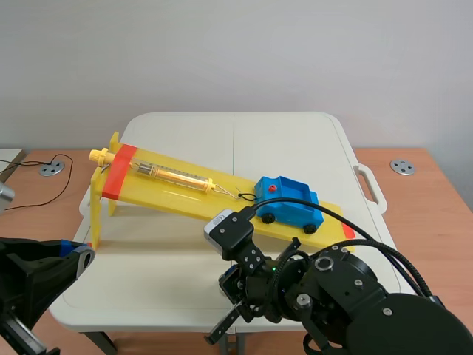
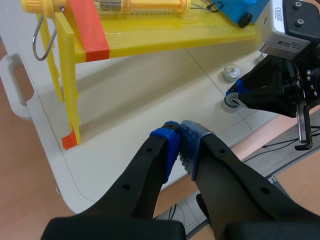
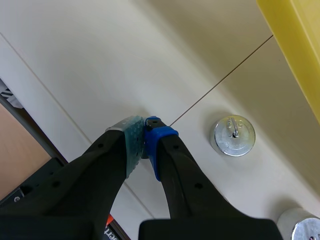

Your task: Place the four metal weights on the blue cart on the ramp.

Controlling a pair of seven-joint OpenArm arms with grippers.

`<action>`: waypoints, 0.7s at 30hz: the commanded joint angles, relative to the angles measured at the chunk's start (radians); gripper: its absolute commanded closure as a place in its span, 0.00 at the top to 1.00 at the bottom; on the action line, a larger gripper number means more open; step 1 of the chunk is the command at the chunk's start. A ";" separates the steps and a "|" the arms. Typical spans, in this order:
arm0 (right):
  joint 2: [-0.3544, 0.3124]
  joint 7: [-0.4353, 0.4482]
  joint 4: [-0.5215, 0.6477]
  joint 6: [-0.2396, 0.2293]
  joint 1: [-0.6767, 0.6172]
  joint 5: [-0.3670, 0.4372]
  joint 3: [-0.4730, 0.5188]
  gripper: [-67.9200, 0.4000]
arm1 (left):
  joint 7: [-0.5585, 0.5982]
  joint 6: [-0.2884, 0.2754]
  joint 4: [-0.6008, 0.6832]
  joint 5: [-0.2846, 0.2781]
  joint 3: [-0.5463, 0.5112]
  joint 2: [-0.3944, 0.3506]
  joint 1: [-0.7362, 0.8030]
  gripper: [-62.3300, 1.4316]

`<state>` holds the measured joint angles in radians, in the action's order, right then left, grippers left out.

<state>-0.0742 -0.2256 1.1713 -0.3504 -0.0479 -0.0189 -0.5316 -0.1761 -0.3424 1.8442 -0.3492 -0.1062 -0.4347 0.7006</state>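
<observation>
The blue cart [image 1: 288, 201] stands low on the yellow ramp [image 1: 170, 191], hooked to a spring scale [image 1: 174, 176]. In the left wrist view my right gripper [image 2: 235, 96] is shut on top of a metal weight [image 2: 231, 103] that rests on the table in front of the ramp. That weight is hidden under the fingers in the right wrist view, where the right gripper [image 3: 145, 136] has its pads pressed together. Another weight [image 3: 234, 135] [image 2: 230, 72] stands beside it, and a third [image 3: 300, 226] lies nearer the ramp. My left gripper [image 2: 179, 142] [image 1: 76, 255] is shut on nothing at the table's front left.
The ramp's raised end stands on thin yellow legs [image 2: 70, 95] with an orange foot. The white folding table [image 1: 185, 251] has a seam down its middle and a handle [image 1: 369, 185] at its right edge. A cable [image 1: 37, 194] lies on the wooden desk at the left.
</observation>
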 commanded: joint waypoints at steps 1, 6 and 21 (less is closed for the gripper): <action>0.032 0.086 0.026 0.045 0.079 0.018 -0.006 0.02 | 0.088 -0.028 0.071 -0.074 -0.017 0.005 -0.006 0.07; 0.032 0.086 0.014 0.048 0.079 0.018 -0.006 0.02 | 0.088 -0.028 0.071 -0.074 -0.017 0.005 -0.006 0.07; -0.053 0.043 0.207 0.043 0.021 0.088 -0.006 0.02 | 0.088 -0.028 0.071 -0.074 -0.017 0.004 -0.006 0.07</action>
<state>-0.1001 -0.2478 1.2324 -0.3511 -0.0673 0.0082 -0.5323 -0.1761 -0.3424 1.8442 -0.3492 -0.1062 -0.4347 0.7010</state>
